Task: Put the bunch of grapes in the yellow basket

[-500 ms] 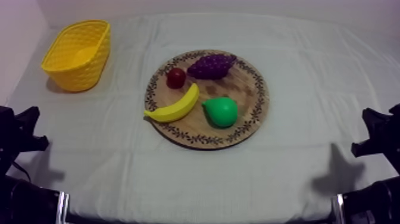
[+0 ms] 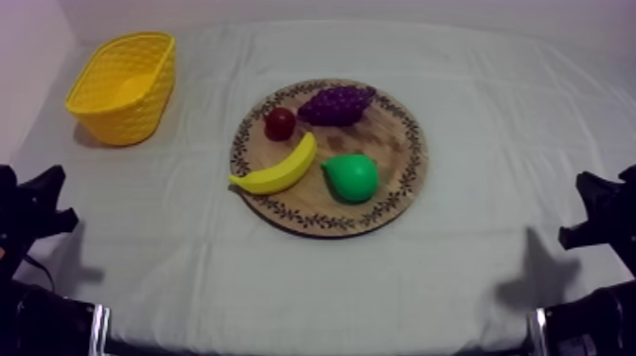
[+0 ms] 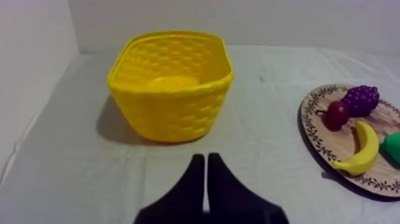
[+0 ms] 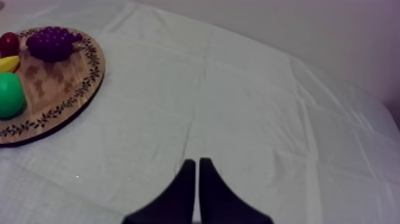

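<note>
Four toy fruits are seen on the round wooden board (image 2: 393,142) in the middle of the surface (image 2: 492,275). The bunch of grapes (image 2: 336,104) is laid at the far edge of the board, just beside the small red fruit (image 2: 280,123). The banana (image 2: 279,169) and the pear (image 2: 351,177) are laid nearer the front. The yellow basket (image 2: 118,123) is set at the far left, well apart from the board, and nothing is seen inside it.

The left fingers (image 3: 191,184) are pressed together with nothing between them, and they are pointed at the basket. The right fingers (image 4: 181,190) are pressed together too, over bare cloth. Both are seen above the surface at the left and right edges, far from the grapes. Nothing has been picked up yet.

The grapes are judged to be light and hard, like a plastic toy. The round bumps could be slippery, and the bunch could be tipped if it is pinched at one end. The fat middle is thought to be the best place to be held, with one finger on each long side. The fingers need to be spread wide first. Care is needed so that the small red fruit is not knocked. The left arm is judged to be the better one, as the basket is on its side.
</note>
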### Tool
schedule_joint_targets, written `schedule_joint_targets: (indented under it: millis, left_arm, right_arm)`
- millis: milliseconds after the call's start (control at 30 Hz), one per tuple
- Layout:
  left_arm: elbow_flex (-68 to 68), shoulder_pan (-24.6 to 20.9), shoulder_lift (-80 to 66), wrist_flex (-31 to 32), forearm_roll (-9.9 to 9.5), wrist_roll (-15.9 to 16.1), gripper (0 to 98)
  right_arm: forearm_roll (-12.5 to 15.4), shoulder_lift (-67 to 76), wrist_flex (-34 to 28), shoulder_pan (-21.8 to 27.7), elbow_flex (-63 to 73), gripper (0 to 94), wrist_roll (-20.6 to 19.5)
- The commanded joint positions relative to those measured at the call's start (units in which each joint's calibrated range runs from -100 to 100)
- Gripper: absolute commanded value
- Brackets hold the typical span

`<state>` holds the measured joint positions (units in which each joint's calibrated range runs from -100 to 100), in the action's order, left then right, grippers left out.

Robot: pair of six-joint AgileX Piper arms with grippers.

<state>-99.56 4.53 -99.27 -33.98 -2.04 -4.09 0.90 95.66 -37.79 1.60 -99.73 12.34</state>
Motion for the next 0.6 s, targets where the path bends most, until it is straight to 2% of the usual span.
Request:
schedule_joint_targets:
  millis: [0,200,567]
  left_arm:
    - [0.1,0.2,0.9,2.1,0.09,-0.5,0.0]
    - [5.8,0.9,5.7,3.5,-0.01,-0.5,0.0]
    - [26.4,4.0,20.2,3.7,0.18,0.2,0.0]
  right_arm:
    - [0.0,0.0,0.0,0.0,0.0,0.2,0.0]
    - [0.0,0.0,0.0,0.0,0.0,0.2,0.0]
    - [0.0,0.0,0.0,0.0,0.0,0.2,0.0]
